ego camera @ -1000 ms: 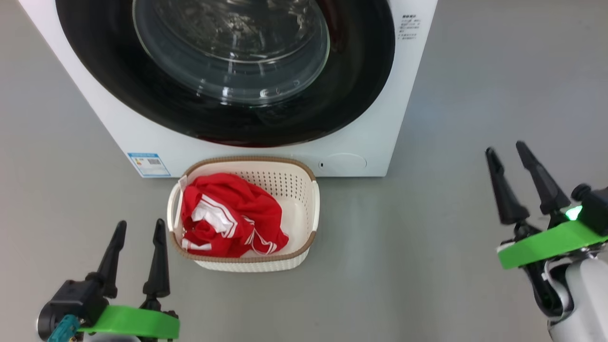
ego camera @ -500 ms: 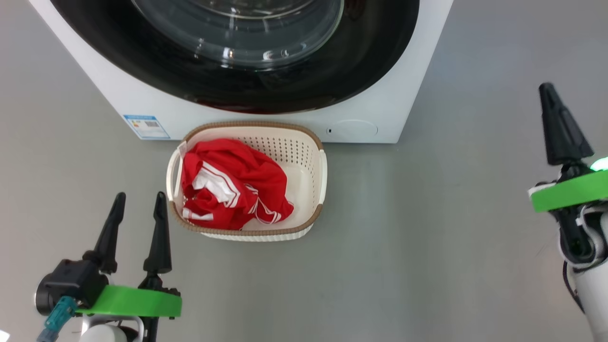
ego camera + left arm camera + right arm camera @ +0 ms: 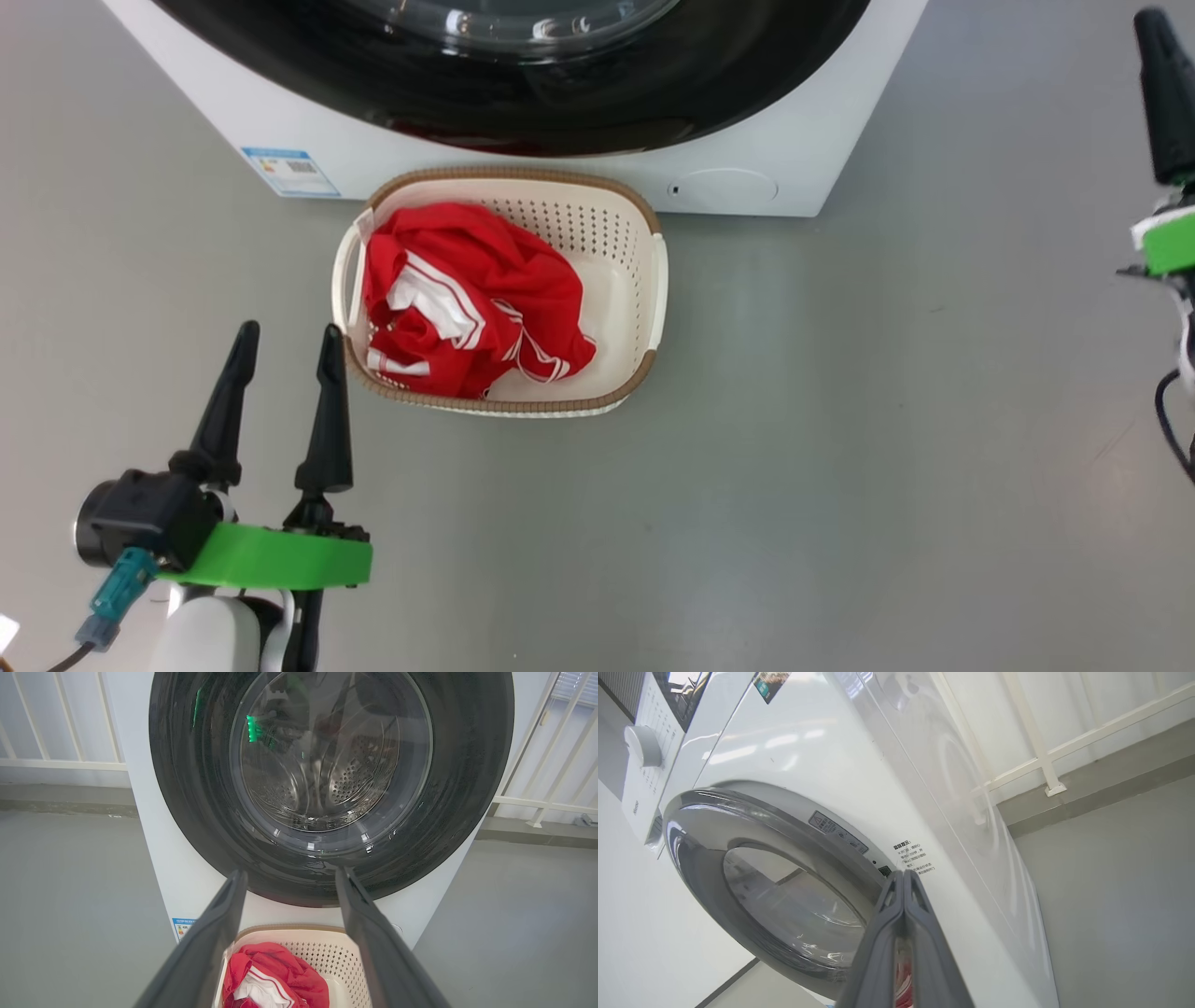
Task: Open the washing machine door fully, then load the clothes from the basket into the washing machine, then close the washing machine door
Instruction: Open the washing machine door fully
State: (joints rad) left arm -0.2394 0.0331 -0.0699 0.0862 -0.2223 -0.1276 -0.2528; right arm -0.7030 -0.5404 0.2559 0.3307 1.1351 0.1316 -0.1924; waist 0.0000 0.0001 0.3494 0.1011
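Right gripper [image 3: 903, 882] is pinched shut on nothing near the closed washing machine door [image 3: 784, 896], so it's step 1, and next it's gotta catch that edge and pull.

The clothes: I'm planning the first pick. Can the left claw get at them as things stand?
Probably yes: the left claw stands open beside the basket, whose top is uncovered, with the clothes heaped toward that side.
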